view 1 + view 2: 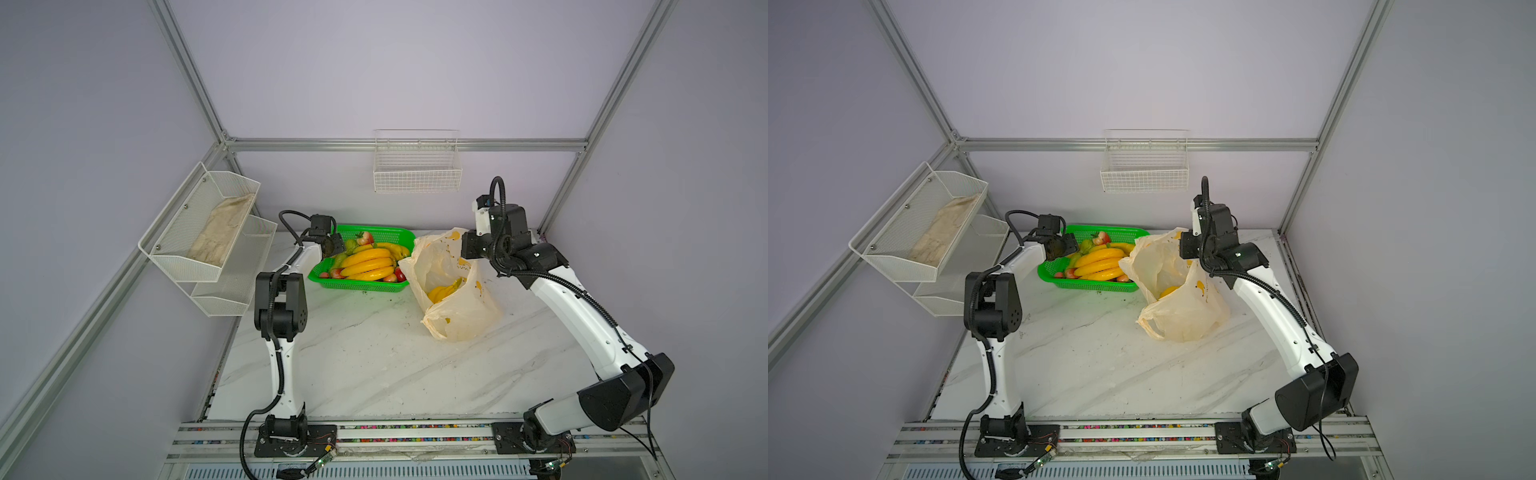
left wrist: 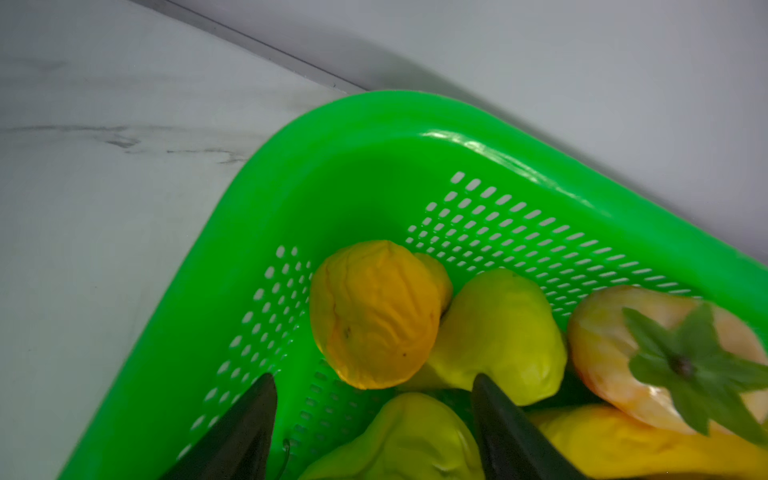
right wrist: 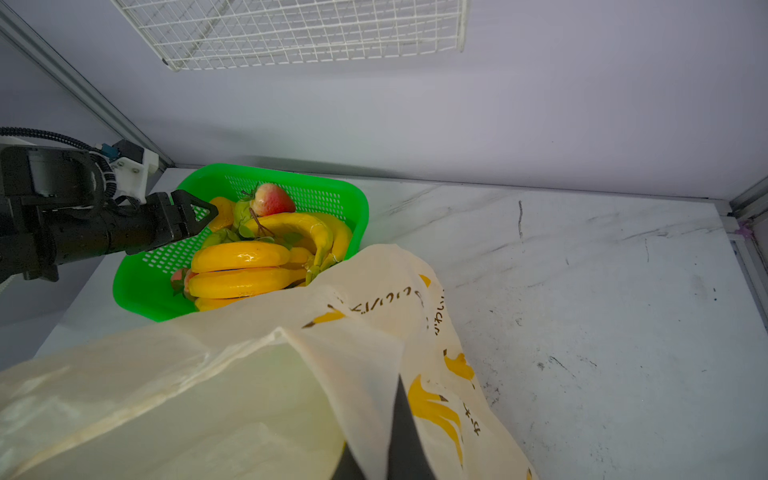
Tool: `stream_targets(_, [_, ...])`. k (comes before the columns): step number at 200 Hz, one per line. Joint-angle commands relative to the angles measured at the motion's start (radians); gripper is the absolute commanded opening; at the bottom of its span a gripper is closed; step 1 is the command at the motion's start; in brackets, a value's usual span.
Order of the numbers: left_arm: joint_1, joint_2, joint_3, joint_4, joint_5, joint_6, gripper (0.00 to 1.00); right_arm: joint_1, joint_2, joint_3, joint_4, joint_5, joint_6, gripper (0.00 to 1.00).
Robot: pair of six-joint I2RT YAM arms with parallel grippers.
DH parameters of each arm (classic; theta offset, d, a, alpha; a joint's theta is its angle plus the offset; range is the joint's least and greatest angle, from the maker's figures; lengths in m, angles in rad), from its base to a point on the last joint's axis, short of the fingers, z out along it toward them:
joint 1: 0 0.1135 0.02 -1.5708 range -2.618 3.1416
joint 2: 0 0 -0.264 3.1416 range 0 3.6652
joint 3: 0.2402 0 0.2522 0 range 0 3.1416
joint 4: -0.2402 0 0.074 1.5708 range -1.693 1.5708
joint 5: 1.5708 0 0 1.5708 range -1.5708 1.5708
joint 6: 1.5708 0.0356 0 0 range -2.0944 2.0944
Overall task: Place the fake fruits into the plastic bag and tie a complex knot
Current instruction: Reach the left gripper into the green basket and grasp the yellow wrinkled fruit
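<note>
Two units in view: left end effector (image 2: 374, 380) spread beside orange pear (image 2: 374, 316) in green basket (image 2: 374, 137), far side of surface (image 1: 374, 365); right end effector (image 3: 395, 415) pinching plastic bag (image 1: 457, 307), just right of basket, banana bunch (image 1: 442, 291) inside.

Marble table (image 1: 374, 365), green basket (image 1: 357, 286), plastic bag (image 1: 465, 316)

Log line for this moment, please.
left gripper: open, at orange pear in green basket | right gripper: shut on plastic bag rim | in bag: banana bunch | tied: no
</note>
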Motion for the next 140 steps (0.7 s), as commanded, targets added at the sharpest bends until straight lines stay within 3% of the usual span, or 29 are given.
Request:
stream_targets(1, [-0.006, 0.020, 0.131, -0.010, -0.032, -0.015, 0.73, 0.001, 0.005, 0.007, 0.022, -0.001, 0.002, 0.00])
stream_targets(140, [-0.006, 0.200, 0.323, -0.043, -0.023, -0.021, 0.77, 0.001, -0.016, -0.014, 0.027, -0.006, 0.000, 0.00])
